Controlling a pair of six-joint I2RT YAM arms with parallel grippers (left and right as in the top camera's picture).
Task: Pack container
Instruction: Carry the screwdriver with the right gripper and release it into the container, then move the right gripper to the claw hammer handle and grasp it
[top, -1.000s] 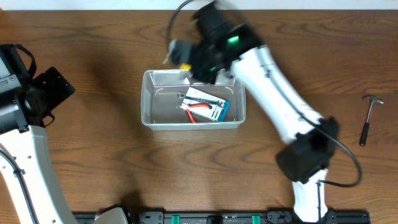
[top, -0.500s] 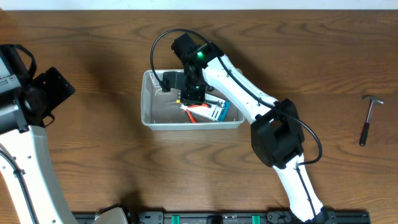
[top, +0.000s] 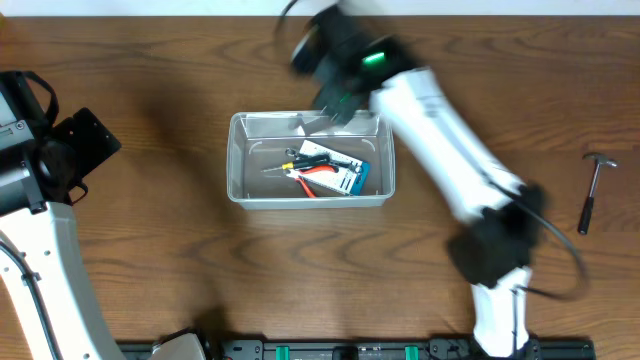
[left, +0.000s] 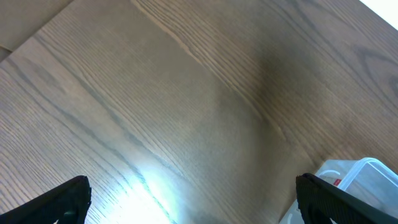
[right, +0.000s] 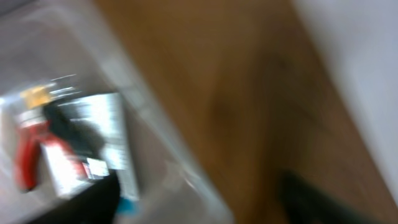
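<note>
Clear plastic container (top: 233, 160), toward the surface (top: 150, 270) far edge: judged light, stiff, slippery; take by rim. Left gripper (left: 191, 194) and right gripper (right: 199, 199) both apart.

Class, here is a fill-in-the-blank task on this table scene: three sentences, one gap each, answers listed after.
1. The pliers in the container have ____ handles.
2. The only tool lying outside the container is the ____.
3. The left gripper is open and holds ____.

Missing words: red; hammer; nothing.
</note>
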